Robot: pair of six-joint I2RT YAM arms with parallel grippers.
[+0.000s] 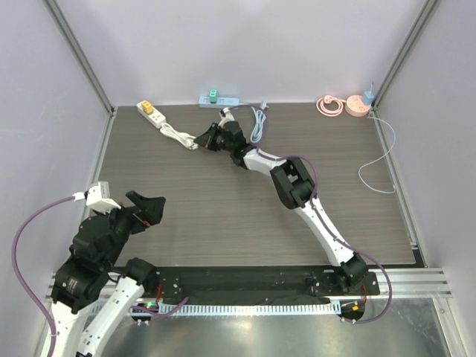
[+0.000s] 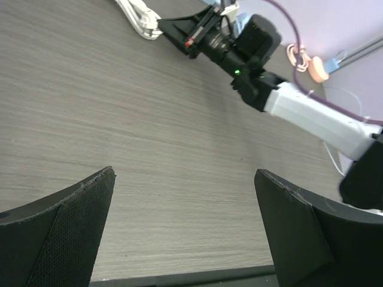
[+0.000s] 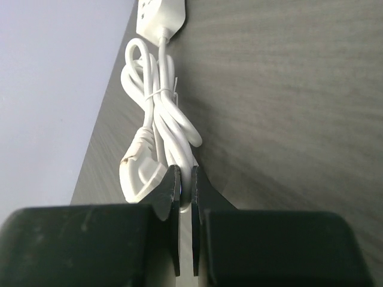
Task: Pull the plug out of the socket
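Observation:
A yellow plug [image 1: 147, 107] sits in a white power strip [image 1: 153, 117] at the back left. The strip's white cord [image 1: 177, 136] lies bundled beside it. My right gripper [image 1: 198, 140] reaches across the table and is shut on a loop of that cord [image 3: 160, 113], fingertips [image 3: 171, 179] pinching it just right of the cord's own white end plug [image 3: 137, 172]. The strip's end [image 3: 160, 15] shows at the top of the right wrist view. My left gripper [image 1: 149, 208] hovers open over the near left, nothing between its fingers [image 2: 90, 197].
A blue power strip [image 1: 223, 100] with a green plug [image 1: 213, 94] lies at the back wall. A light blue cable [image 1: 257, 123] lies beside the right arm. A pink coiled cable [image 1: 329, 105], a pink round unit [image 1: 358, 108] and a thin white wire [image 1: 379, 160] occupy the back right.

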